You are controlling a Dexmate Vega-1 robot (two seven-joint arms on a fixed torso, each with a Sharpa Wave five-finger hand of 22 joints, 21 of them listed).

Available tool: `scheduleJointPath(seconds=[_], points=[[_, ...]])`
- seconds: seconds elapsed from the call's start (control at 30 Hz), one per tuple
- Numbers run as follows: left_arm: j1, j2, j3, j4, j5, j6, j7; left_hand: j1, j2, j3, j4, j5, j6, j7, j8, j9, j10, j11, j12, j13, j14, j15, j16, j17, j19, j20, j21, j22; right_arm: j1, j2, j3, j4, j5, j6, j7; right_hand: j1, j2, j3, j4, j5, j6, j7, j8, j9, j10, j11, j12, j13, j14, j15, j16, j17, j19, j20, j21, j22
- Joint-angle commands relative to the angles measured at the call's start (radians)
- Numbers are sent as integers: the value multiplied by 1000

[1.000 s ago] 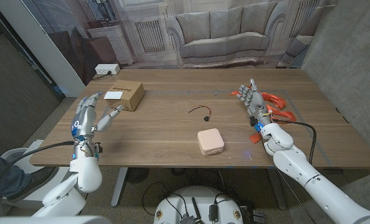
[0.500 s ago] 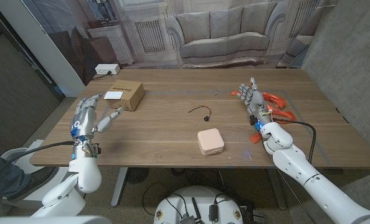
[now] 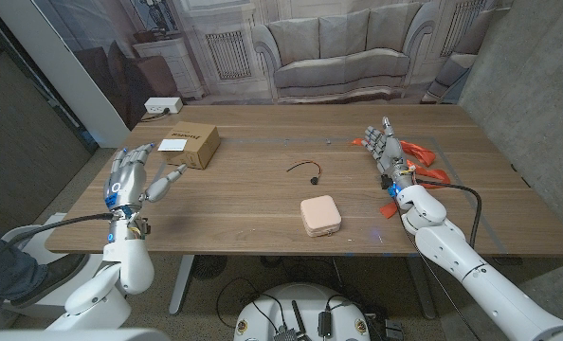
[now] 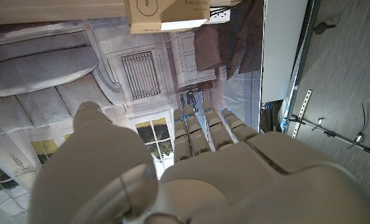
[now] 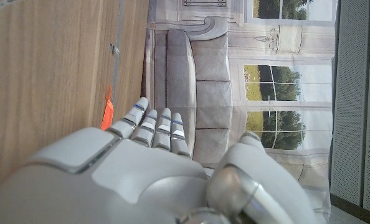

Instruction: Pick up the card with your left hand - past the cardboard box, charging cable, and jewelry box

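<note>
A printed backdrop (image 3: 291, 47) of a grey sofa, radiators and windows hangs behind the wooden table (image 3: 263, 204).

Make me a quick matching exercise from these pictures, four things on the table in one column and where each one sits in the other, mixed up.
Things:
1. cardboard box
2. charging cable
3. jewelry box
4. card

Places:
A. near the table's front edge, middle
B. on top of the box
C. mid-table, beyond the pink case
D. far left, ahead of the left hand

Pairs: 1-D, 2-C, 3-A, 4-B
</note>
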Motion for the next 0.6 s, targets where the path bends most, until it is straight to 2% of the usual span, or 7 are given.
scheduleJointPath(seconds=[0.03,0.23,0.4,0.6], points=[[22,17,-15,-46,21,94,-30,12,0,-3,-8,7,12,2,9,6,15,5,3,5,10,-32,3,1,8,-1,5,5,-2,-2,14,-6,16,8,8,-2,-1,-7,3,-2,9,-1,9,4,8,-3,3,3,8,-2,-1,5,11,-9,-6,6],[29,26,-26,-60,16,108,-51,17,-1,-4,-10,9,17,7,9,6,20,6,2,5,11,-29,2,1,8,3,4,5,-18,-11,26,-21,20,19,11,-4,-1,-8,3,-3,10,-1,9,4,9,-3,3,3,9,-2,-1,5,13,-9,-7,6],[37,38,-27,-84,37,162,-80,20,-1,-5,-12,10,18,7,7,6,22,6,2,5,14,-28,2,1,7,4,4,5,-41,-26,42,-46,25,19,2,-5,-1,-9,3,-3,11,0,8,4,9,-2,2,3,9,-2,-1,5,13,-8,-9,6],[18,53,-15,-84,37,193,-119,27,-2,-5,-16,12,21,5,6,6,25,1,0,5,17,-32,1,1,9,2,4,5,-61,-39,59,-71,35,10,-10,-5,-1,-10,3,-3,11,0,8,4,9,-2,2,3,10,-1,-1,5,14,-8,-11,6]])
